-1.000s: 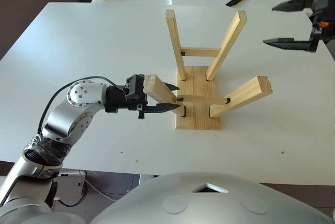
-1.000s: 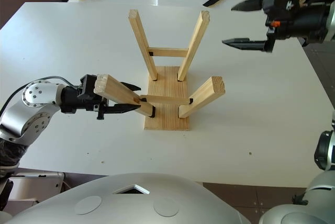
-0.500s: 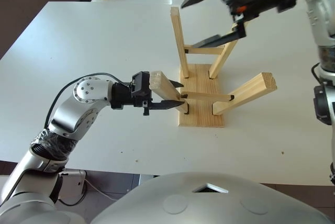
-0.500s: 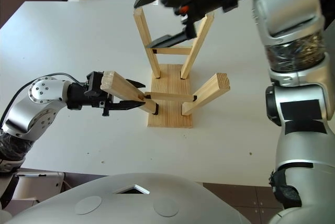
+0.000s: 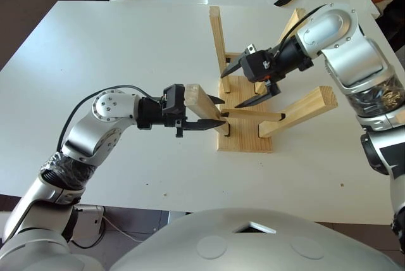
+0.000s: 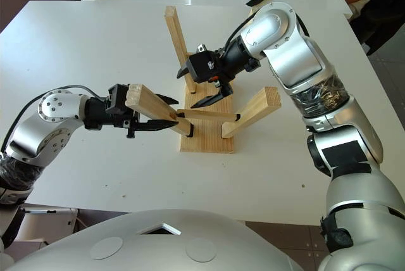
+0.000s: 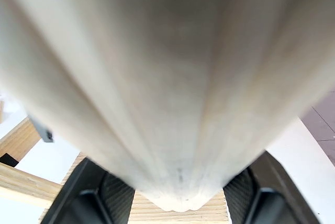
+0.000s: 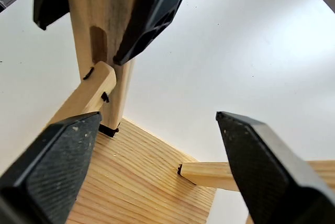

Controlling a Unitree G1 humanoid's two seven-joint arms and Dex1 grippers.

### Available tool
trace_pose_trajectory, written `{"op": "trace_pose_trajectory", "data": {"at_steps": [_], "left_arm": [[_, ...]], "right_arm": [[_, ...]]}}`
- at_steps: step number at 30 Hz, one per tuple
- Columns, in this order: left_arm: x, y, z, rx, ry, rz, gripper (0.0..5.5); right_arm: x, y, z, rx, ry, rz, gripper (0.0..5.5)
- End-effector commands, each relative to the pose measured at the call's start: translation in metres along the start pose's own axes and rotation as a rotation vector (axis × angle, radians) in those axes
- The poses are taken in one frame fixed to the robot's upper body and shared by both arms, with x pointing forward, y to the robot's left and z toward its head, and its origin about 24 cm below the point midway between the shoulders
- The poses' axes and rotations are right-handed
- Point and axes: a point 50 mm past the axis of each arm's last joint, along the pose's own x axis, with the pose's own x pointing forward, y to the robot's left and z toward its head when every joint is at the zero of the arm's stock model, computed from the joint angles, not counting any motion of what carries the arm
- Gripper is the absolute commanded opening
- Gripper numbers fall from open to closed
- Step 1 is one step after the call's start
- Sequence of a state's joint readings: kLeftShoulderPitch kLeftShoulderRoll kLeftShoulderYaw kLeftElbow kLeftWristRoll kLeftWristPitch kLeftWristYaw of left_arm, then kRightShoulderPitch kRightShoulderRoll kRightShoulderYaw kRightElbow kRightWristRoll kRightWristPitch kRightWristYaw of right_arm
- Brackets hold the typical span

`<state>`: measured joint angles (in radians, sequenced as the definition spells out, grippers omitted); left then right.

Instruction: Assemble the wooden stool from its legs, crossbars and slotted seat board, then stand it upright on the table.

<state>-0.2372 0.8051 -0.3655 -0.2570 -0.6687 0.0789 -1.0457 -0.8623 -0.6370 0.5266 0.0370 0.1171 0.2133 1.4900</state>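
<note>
Left of the seat board (image 5: 247, 144), clamps tilted leg (image 5: 197, 99) in left end effector (image 5: 218, 111), likely bracing its joint; above the board, holds right end effector (image 5: 231, 89) wide.

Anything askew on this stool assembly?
Yes. The near-left pale wooden leg and near-right pale wooden leg splay outward from the slotted wooden seat board, while the far-left leg stands nearly upright. The left gripper grips the near-left one; the right gripper is open.
</note>
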Motion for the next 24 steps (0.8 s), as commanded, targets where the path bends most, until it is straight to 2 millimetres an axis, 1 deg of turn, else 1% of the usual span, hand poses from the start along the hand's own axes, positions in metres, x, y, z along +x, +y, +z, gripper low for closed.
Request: {"op": "trace_pose_trajectory", "data": {"at_steps": [1,6,13,20,24], "left_arm": [[-0.009,-0.021,-0.07,-0.256,0.373,0.014,2.05],[-0.009,-0.017,-0.071,-0.255,0.389,0.013,2.05],[-0.005,-0.016,-0.076,-0.249,0.423,-0.025,2.05],[0.001,-0.013,-0.089,-0.255,0.471,-0.046,2.05],[0.008,-0.013,-0.093,-0.23,0.496,-0.082,2.05]], "right_arm": [[0.015,0.01,-0.003,-0.003,0.003,0.071,4.05],[0.021,0.018,-0.003,0.005,-0.008,0.101,4.05],[0.025,0.019,0.001,0.002,-0.026,0.101,4.05],[0.028,0.021,0.001,0.017,-0.037,0.1,4.05],[0.028,0.022,0.001,0.023,-0.039,0.097,4.05]]}}
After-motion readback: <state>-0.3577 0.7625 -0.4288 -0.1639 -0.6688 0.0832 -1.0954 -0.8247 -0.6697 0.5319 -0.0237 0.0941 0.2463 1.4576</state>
